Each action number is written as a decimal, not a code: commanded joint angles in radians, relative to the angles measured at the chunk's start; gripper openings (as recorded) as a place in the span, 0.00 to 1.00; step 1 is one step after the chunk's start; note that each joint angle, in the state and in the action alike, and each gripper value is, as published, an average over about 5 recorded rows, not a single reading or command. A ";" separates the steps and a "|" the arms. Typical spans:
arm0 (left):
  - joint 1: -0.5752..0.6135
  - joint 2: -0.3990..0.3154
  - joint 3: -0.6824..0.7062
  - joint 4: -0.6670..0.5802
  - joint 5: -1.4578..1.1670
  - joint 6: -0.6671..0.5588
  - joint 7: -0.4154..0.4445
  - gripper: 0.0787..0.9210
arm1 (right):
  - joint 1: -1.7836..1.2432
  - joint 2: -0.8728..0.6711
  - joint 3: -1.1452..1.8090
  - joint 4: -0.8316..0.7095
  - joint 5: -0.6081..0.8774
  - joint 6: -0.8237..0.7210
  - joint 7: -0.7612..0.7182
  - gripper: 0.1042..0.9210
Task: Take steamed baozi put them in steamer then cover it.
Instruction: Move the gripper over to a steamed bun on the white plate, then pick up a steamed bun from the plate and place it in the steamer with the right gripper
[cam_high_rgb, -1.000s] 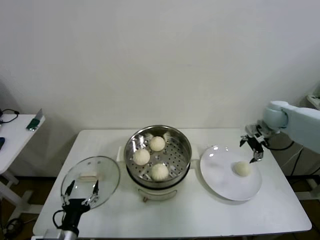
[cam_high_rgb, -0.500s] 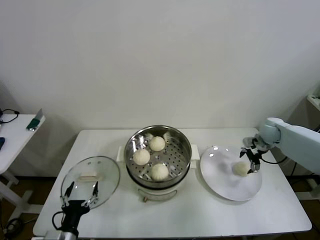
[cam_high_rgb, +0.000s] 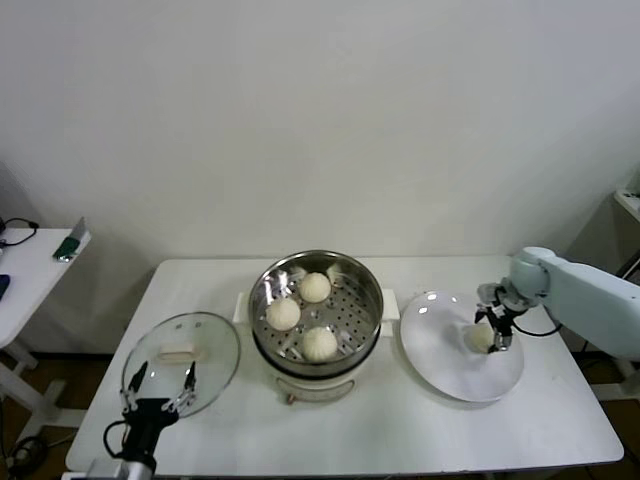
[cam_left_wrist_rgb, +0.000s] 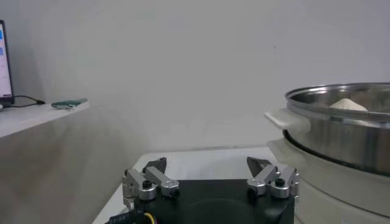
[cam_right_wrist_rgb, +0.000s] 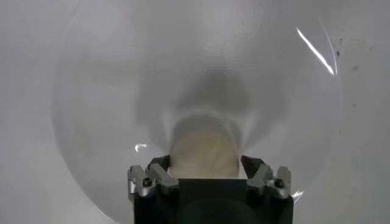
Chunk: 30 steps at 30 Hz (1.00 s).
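Three steamed baozi (cam_high_rgb: 283, 313) lie in the steel steamer (cam_high_rgb: 370, 290) at the table's middle; the left wrist view shows the steamer (cam_left_wrist_rgb: 341, 128) from the side. One more baozi (cam_high_rgb: 479, 339) sits on the white plate (cam_high_rgb: 450, 372). My right gripper (cam_high_rgb: 491, 334) is down over that bun, open, its fingers close on either side of it. The bun (cam_right_wrist_rgb: 204, 149) rests on the plate between those fingers in the right wrist view, where my right gripper (cam_right_wrist_rgb: 205, 163) straddles it. The glass cover (cam_high_rgb: 215, 350) lies flat at the left. My left gripper (cam_high_rgb: 160, 378) waits open at the cover's near edge.
A white side table (cam_high_rgb: 30, 275) with small items stands off to the left. The wall runs close behind the table. The table's front edge passes just below the plate and the cover.
My right gripper has come down, and now straddles the bun. The left arm has not moved.
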 joint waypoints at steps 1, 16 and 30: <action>-0.001 -0.001 0.000 0.002 0.000 0.000 -0.001 0.88 | -0.003 0.004 0.015 -0.008 -0.023 -0.006 0.001 0.78; -0.010 0.002 0.009 -0.001 -0.001 0.004 -0.001 0.88 | 0.768 0.009 -0.609 0.441 0.379 -0.113 0.009 0.71; -0.010 0.016 0.008 -0.014 -0.005 0.007 0.001 0.88 | 0.959 0.252 -0.481 0.693 0.902 -0.372 0.196 0.71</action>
